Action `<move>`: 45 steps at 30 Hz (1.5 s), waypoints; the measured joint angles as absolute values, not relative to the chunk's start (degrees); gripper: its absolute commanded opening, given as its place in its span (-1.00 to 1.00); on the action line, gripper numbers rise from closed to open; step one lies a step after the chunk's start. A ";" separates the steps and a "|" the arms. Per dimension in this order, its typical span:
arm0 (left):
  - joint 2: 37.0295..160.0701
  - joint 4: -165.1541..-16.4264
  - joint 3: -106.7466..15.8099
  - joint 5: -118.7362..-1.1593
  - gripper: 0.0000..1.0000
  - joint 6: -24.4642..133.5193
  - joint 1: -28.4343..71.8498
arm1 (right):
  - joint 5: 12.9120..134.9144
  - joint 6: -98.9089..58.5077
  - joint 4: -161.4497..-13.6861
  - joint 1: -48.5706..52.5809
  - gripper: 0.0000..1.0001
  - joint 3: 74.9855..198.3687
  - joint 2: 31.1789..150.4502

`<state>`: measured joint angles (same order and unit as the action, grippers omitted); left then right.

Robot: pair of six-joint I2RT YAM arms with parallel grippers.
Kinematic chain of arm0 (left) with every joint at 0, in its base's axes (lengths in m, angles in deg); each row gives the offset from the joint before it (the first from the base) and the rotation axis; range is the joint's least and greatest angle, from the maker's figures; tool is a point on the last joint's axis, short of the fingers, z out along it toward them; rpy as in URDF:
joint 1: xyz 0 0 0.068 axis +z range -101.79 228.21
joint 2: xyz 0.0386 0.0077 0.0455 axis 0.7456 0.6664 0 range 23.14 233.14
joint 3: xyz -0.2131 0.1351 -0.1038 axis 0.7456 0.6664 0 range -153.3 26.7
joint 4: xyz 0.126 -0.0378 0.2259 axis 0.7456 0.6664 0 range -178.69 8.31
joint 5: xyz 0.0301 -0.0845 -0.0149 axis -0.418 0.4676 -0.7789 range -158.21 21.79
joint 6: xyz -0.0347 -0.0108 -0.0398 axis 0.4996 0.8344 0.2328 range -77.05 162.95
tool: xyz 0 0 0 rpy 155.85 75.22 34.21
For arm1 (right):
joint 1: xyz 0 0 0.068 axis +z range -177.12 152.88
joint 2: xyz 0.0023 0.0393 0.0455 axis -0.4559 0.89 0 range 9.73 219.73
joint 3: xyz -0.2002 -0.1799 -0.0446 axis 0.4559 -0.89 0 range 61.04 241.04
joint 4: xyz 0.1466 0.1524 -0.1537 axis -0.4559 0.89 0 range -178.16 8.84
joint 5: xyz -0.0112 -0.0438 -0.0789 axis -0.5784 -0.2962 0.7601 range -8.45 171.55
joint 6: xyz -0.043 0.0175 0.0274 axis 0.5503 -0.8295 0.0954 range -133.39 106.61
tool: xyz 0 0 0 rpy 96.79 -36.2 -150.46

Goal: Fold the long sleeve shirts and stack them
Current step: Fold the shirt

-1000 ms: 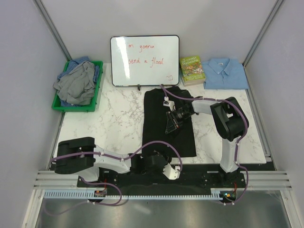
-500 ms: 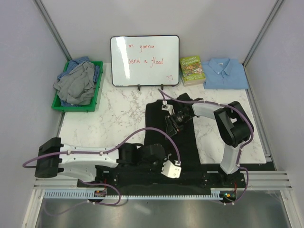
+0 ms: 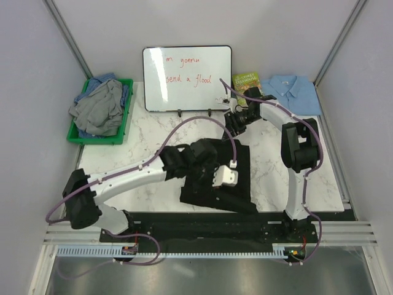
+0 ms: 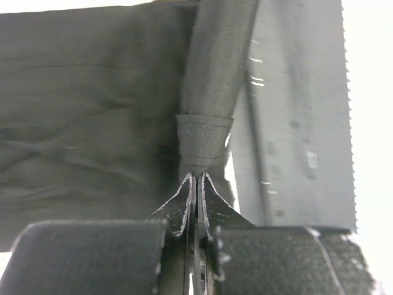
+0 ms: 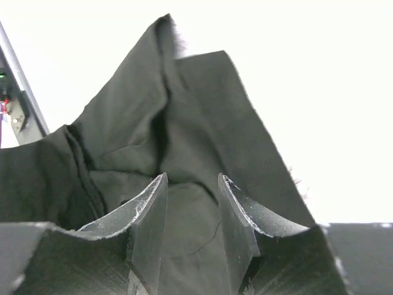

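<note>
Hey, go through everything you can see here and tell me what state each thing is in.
black shirt: laid out, one fold pinched
left gripper: shut on black shirt
right gripper: open over black shirt
light blue shirt: folded flat
grey and blue shirts: crumpled in green bin
whiteboard: upright, written on
book: closed, lying flat

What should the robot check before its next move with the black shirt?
1. Hold of the left gripper on the black shirt: ok, jaws shut on cloth.
2. Hold of the right gripper on that shirt: not ok, jaws apart above the cloth.
3. Is the light blue shirt folded, ready for stacking: ok.
4. Right gripper clear of the book and whiteboard: cannot tell.
5. Black shirt lying flat: not ok, partly lifted.
</note>
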<state>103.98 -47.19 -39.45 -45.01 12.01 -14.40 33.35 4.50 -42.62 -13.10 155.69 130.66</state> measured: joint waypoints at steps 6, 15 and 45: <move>115.65 -44.83 -52.26 -40.53 -0.96 4.60 -4.02 | 36.58 4.88 -42.21 -12.29 -0.22 158.40 136.71; 133.58 -49.25 -61.00 -39.61 -0.96 -2.48 5.71 | 36.36 7.56 -41.09 -12.07 -0.37 159.41 140.03; 119.13 -55.85 -34.92 -39.19 -0.96 0.82 -0.26 | 25.68 14.06 -27.28 -6.11 -0.33 159.93 134.11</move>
